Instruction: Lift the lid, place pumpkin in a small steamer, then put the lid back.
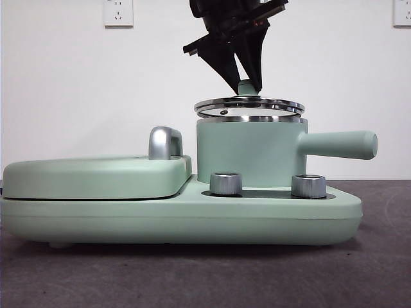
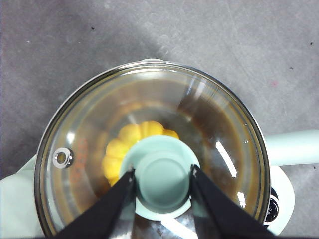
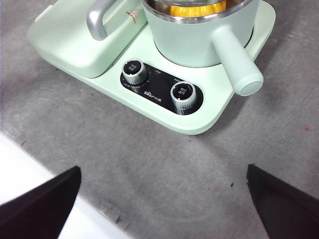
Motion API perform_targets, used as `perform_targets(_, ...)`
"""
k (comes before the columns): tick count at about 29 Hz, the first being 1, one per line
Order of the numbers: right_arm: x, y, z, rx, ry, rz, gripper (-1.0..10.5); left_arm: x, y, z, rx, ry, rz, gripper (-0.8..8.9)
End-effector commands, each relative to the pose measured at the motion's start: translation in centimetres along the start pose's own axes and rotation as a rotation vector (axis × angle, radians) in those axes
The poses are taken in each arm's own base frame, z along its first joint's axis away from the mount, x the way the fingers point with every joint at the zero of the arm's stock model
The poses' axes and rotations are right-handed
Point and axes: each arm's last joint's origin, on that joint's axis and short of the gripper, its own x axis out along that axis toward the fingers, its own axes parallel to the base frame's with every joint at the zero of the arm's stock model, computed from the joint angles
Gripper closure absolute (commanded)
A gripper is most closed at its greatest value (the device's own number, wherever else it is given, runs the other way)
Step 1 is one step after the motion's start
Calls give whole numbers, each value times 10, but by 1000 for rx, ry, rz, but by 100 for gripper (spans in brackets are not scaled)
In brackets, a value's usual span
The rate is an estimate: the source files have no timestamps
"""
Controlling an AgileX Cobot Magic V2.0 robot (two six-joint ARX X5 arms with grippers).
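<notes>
The left gripper (image 1: 246, 82) holds still above the pot with its two black jaws clamped on the mint-green knob of the lid (image 1: 249, 106), which hangs slightly tilted just above the steel rim of the small steamer (image 1: 247, 154), not yet seated. Through the glass, the wrist camera shows the pumpkin (image 2: 130, 144) resting inside the pot, its yellow-orange ribs partly hidden behind the knob. The steamer stands on a mint-green cooker base (image 1: 192, 218) with two steel dials (image 3: 136, 72), its long handle pointing sideways, beside a flat griddle cover (image 1: 96, 174) with a steel handle. The right gripper (image 3: 164, 199) waits with jaws spread wide over the grey table (image 3: 149, 164).
</notes>
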Motion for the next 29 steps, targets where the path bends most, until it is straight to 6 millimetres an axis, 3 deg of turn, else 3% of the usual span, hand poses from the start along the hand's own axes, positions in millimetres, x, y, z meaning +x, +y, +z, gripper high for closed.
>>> perform_targets(1,-2,1,3,5,-16,8,396,3,-7,4,24,-27,-7,804)
perform_targets(13,-2,1,2,5,-13,7,396,19,-9,5,33,-9,-12,804)
perform_targets(29,-2,1,2,5,-14,6,396,20,-13,6,88,-18,-16,803)
